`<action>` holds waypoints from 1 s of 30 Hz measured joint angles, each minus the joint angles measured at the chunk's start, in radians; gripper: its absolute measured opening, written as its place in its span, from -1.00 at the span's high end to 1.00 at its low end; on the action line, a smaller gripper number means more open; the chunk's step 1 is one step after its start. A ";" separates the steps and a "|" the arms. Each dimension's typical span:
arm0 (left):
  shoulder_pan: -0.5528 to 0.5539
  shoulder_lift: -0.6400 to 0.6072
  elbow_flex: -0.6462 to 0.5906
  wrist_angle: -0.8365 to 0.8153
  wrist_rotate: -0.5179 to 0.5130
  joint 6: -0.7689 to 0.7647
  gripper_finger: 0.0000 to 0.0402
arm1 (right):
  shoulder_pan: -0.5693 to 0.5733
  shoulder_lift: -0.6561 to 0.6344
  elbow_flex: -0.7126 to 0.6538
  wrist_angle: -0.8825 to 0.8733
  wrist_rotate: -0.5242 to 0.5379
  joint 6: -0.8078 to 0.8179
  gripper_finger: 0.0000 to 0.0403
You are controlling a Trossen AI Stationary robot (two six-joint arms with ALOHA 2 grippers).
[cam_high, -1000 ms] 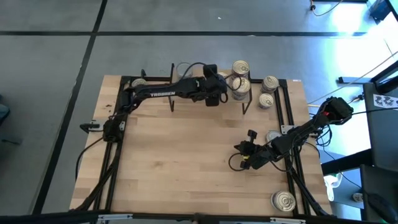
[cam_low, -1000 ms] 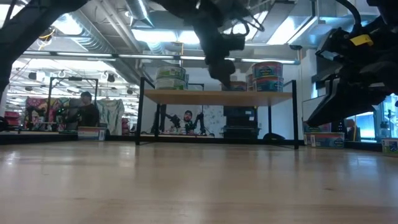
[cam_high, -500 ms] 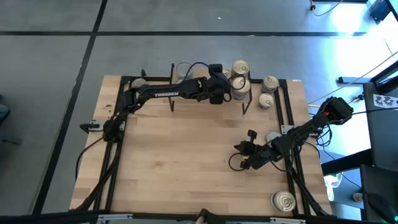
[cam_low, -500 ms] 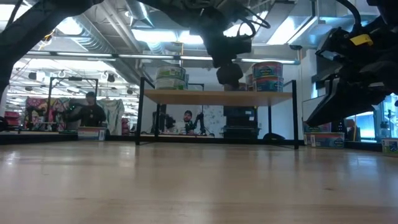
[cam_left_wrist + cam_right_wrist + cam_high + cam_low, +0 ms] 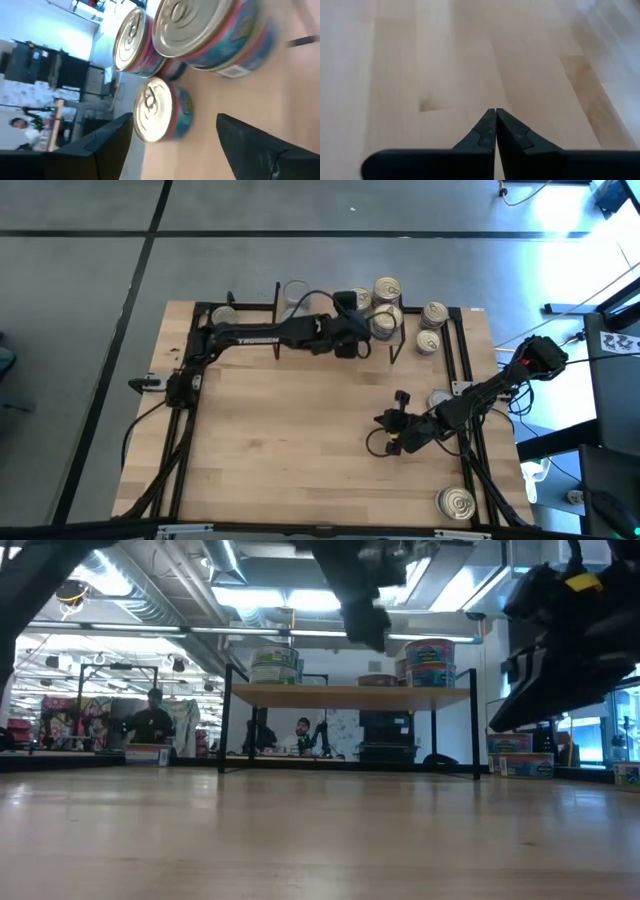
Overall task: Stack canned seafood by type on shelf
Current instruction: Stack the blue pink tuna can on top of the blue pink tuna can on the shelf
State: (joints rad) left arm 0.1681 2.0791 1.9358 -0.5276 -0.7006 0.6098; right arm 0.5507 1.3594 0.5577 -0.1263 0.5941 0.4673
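Jaws of the left gripper (image 5: 352, 330) stand open and empty above the shelf (image 5: 350, 695), beside stacked cans (image 5: 386, 308); right gripper (image 5: 392, 442) rests shut over the desk (image 5: 290, 440). Several cans are shelved; loose cans (image 5: 456, 502) near the right edge remain.

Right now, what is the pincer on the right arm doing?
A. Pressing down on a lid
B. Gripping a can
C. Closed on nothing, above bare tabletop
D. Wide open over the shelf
C: the right pincer has its two dark fingers pressed together with nothing between them, and only bare wooden table lies below.
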 joint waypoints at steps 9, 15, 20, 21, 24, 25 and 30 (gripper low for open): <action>-0.178 -0.156 0.000 -0.384 0.154 -0.500 -0.42 | 0.063 -0.038 0.120 -0.206 -0.055 -0.008 0.93; -0.331 -0.164 -0.013 -0.491 0.260 -0.657 -0.42 | 0.147 -0.088 0.168 -0.246 -0.087 0.005 0.93; -0.474 -0.165 -0.121 -0.427 0.234 -0.717 -0.42 | 0.202 -0.097 0.215 -0.274 -0.147 0.061 0.93; -0.498 -0.167 -0.153 -0.384 0.221 -0.730 -0.42 | 0.211 -0.097 0.227 -0.304 -0.157 0.084 0.93; -0.567 -0.176 -0.250 -0.256 0.213 -0.754 -0.42 | 0.244 -0.097 0.271 -0.388 -0.194 0.163 0.93; -0.586 -0.176 -0.285 -0.200 0.213 -0.761 -0.42 | 0.255 -0.097 0.287 -0.415 -0.211 0.192 0.93; -0.656 -0.176 -0.458 0.084 0.211 -0.788 -0.42 | 0.330 -0.097 0.342 -0.502 -0.325 0.366 0.93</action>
State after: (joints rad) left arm -0.4881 1.9030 1.4782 -0.4438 -0.4898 -0.1785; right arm 0.8804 1.2629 0.8997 -0.6285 0.2687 0.8336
